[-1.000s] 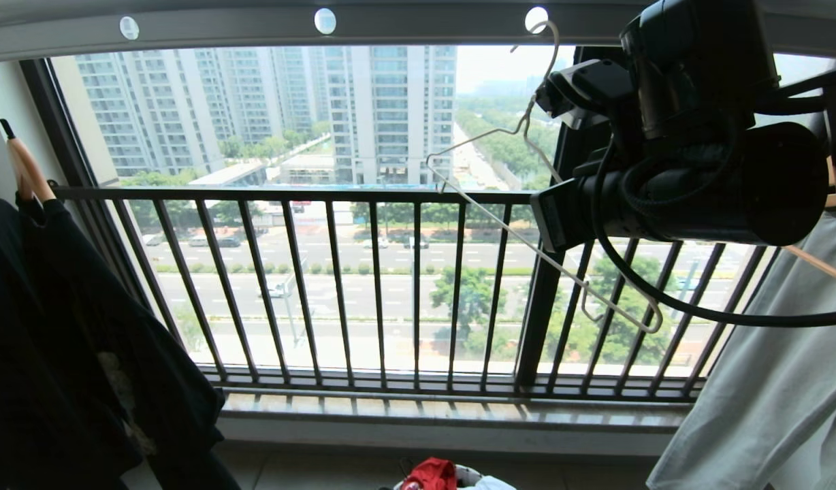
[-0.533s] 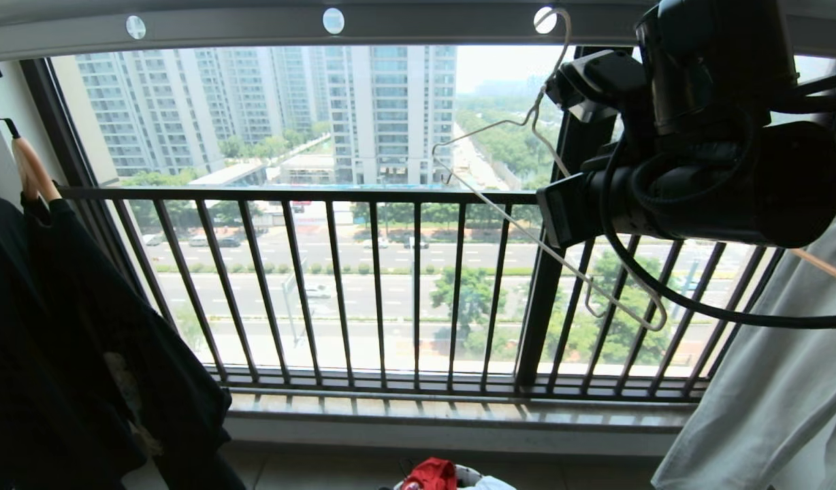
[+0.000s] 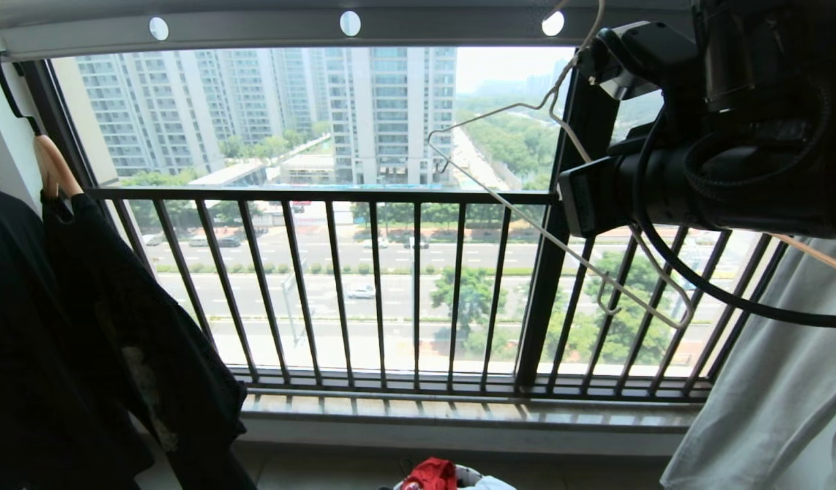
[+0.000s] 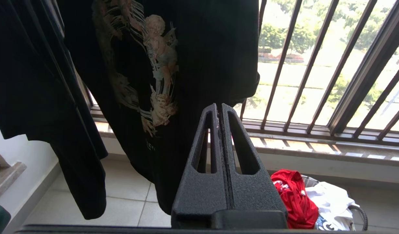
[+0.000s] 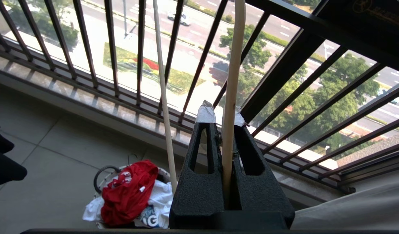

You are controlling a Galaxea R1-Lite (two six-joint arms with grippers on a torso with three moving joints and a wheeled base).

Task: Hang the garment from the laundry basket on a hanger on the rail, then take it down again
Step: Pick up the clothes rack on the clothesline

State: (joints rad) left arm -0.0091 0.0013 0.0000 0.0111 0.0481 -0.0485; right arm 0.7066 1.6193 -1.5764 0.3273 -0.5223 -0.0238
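Head view: you see right claw (image 3: 595, 51) has carried hanger (image 3: 527, 218) higher toward rail (image 3: 418, 30); hook near hole.
Left wrist: left claw (image 4: 219, 112) closed, empty.
Right wrist: claw clamps hanger wire; garment (image 5: 128, 191) in laundry basket (image 5: 100, 175).

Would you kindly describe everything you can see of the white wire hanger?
The hanger is thin, pale bent wire, bare of clothing. It hangs tilted before the window bars, its slim hook rising toward the rail; whether it catches there is unclear. The right hand is shut on one of its wires, high at the robot's right.
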